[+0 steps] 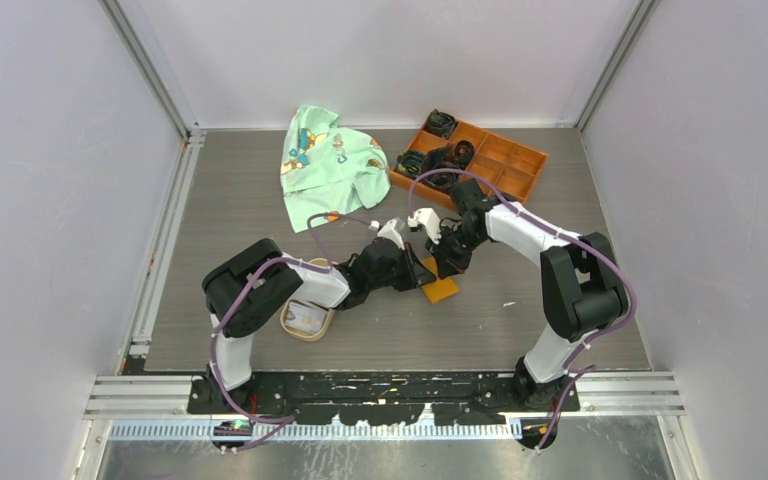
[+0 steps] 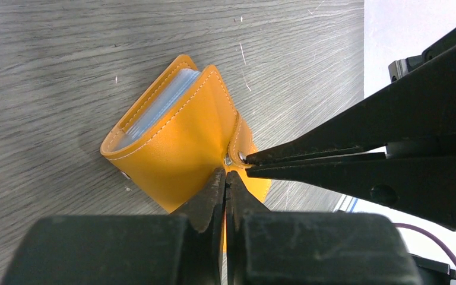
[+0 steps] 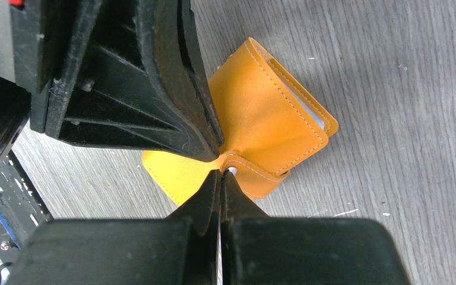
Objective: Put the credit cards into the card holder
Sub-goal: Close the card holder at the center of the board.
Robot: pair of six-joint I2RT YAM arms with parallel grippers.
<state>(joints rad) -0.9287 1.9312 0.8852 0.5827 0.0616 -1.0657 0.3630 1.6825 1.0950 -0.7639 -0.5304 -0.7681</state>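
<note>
The card holder (image 2: 178,136), smooth orange leather with pale stitched edges and bluish sleeves inside, lies half-folded on the grey wood-grain table (image 2: 47,59). The left gripper (image 2: 224,178) pinches its cover edge. The right gripper (image 3: 221,176) is clamped on its rounded snap tab.
</note>
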